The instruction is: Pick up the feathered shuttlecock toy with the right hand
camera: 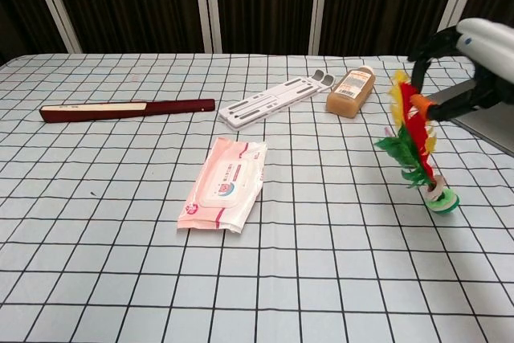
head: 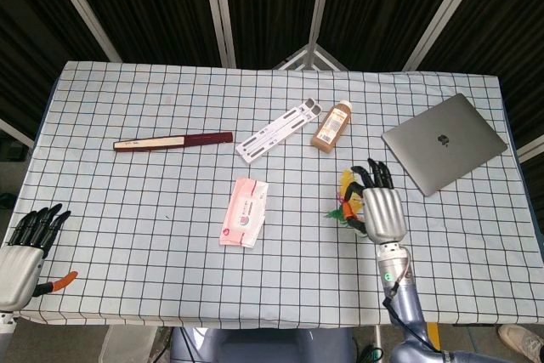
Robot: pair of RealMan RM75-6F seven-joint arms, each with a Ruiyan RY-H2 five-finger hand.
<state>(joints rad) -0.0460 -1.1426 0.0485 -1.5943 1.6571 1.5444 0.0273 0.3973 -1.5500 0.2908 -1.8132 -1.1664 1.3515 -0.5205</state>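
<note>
**Shuttlecock toy lifted by its feathers**

Toward four o'clock on the checked worktop (head: 127, 201), seen from the head view, the right robot hand (head: 382, 210) holds the feathered shuttlecock toy (camera: 416, 150) by its plumes. In the chest view the fingers (camera: 438, 42) curl down over the red, yellow and green feathers near their tips, pinching them (the thumb shows as a dark bar ending in an orange tip). The toy hangs tilted, its feathers up toward the robot hand and its round green-and-white base lowest. Whether that base touches the cloth or hangs just above it cannot be told from either view.

At about one o'clock from the toy lies a closed grey laptop (head: 444, 142), near the worktop's right edge. An amber bottle (head: 331, 125) lies on its side at roughly eleven o'clock from the toy, just beside a white slotted folding stand (head: 279, 132). A pink pack of wet wipes (head: 244, 212) lies flat near the middle, at nine o'clock from the toy and well apart from it. Farther toward ten o'clock rests a closed dark-red folding fan (head: 173, 141).

Off the worktop's eight o'clock corner, the left robot hand (head: 24, 248) holds nothing, its dark fingers extended and slightly apart.
</note>
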